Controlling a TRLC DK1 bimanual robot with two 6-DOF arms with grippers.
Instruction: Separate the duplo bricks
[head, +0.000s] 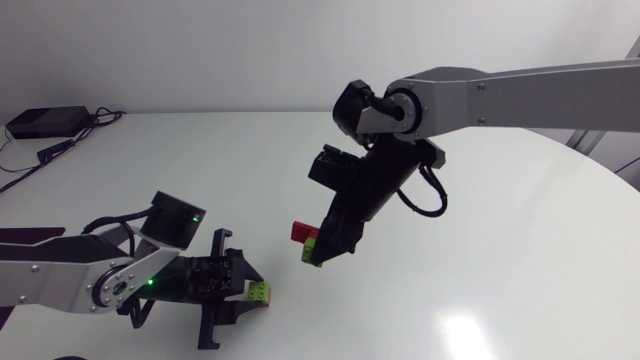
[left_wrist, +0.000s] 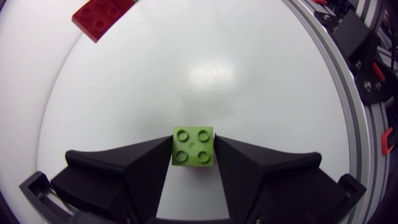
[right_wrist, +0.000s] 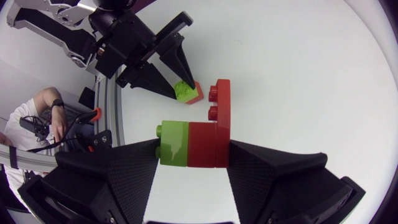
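left fingers (left_wrist: 143, 162) pinching a green brick (left_wrist: 193, 146) stacked on a red one from two sides, low on the left side of the counter (head: 520, 250). studs facing the wrist camera, so held by the plain side walls, probably for a firm, square hold. cannot tell whether touching the counter. seen from the right wrist, an orange-red edge (right_wrist: 196, 94) against that green brick; a second brick stuck to it.

right fingers (right_wrist: 124, 168) closed on a stack (right_wrist: 199, 143) near the middle of the counter, seemingly raised off it. green piece (right_wrist: 173, 143) against one finger, red piece (right_wrist: 202, 144) next to it, then a longer red brick (right_wrist: 222, 118) against the other finger, jutting past the fingertips with studs sideways. gripped across the joints, clamping the pieces together; judged poor for pulling apart until taken at one end by the left fingers. jutting red brick likely left exposed as the part to grab.

judged partway through: one green brick still joined to a red one, stack not yet split. both sets of fingers near each other, tips facing, nothing between them. left fingers occupied, so probably needing to set the joined bricks down first. small black box with cables (head: 45, 122) at the far left corner, well apart and not in the way.
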